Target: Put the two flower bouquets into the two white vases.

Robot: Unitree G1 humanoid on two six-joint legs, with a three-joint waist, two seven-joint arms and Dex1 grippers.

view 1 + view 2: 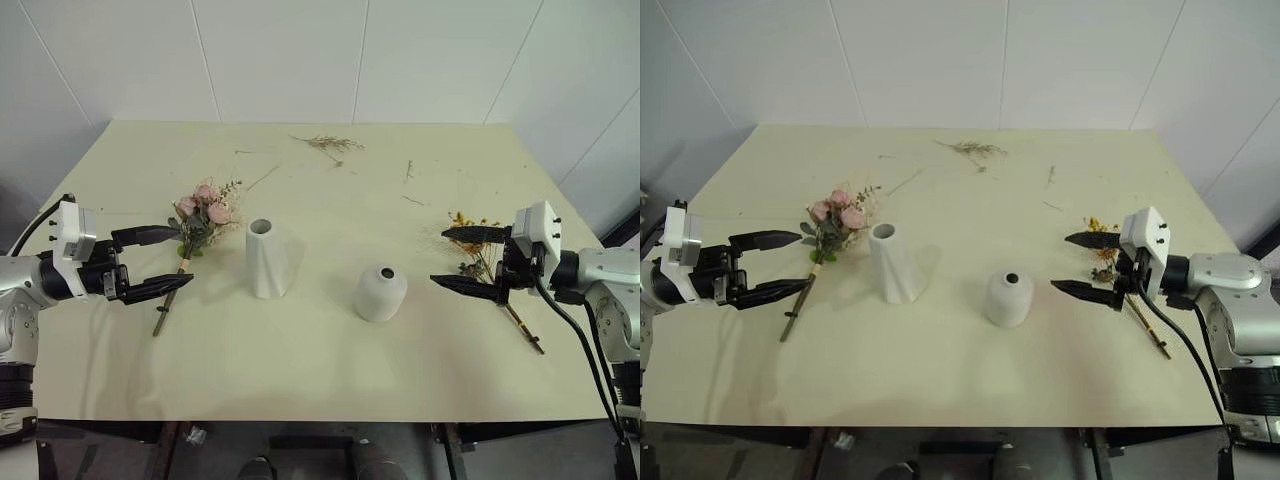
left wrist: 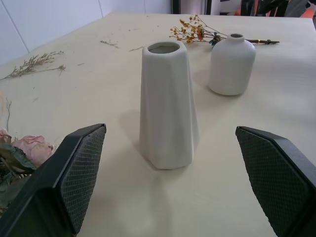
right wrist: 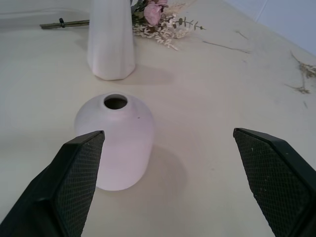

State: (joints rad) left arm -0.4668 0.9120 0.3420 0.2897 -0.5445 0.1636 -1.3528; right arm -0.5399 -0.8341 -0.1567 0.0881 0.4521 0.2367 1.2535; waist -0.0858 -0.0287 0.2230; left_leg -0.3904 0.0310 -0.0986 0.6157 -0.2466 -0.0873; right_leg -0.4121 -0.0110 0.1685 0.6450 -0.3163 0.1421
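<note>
At the middle of the pale table [image 1: 320, 360] stand the tall faceted white vase [image 1: 266, 258] and, at its 4 o'clock, the squat domed vase [image 1: 380, 292]. The pink rose bouquet [image 1: 203, 212] lies flat at the tall vase's 9 o'clock under the left gripper [image 1: 165, 262], the yellow-orange bouquet [image 1: 474, 236] at the squat vase's 3 o'clock under the right gripper [image 1: 455, 258]. Both grippers hover spread wide and empty.

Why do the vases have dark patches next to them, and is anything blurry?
Left eye view: soft shadows fall on the table beside the tall vase and the round vase, so light comes from above; no glare. Left wrist view: the vases look sharp, the near pink bouquet slightly soft. Right wrist view: the round vase casts a faint shadow, and the black fingers loom large.
</note>
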